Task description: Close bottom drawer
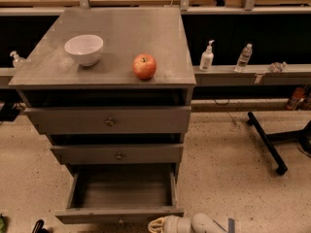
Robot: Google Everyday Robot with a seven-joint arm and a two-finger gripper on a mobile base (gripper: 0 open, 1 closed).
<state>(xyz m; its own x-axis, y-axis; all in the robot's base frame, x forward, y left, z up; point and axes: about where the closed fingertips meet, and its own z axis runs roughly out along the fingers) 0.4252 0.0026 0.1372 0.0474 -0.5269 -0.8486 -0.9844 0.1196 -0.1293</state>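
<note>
bottom drawer (121, 192) pulled out; gripper (159, 224) just beside its front panel, grip state indiscernible.

No readable text, labels, numbers anywhere.

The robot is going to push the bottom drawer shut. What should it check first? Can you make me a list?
1. Is the bottom drawer pulled out and needing a push? Ok.
2. Is anything inside it poking up that could jam it? Ok, it looks empty.
3. Is the gripper in front of the drawer's front panel? Ok, it is low at the picture's bottom edge.
4. Is the gripper touching the panel? Cannot tell.
5. Are the apple and bowl resting on the cabinet top? Ok, but the apple is near the front edge, so a gentle push seems wise.
</note>
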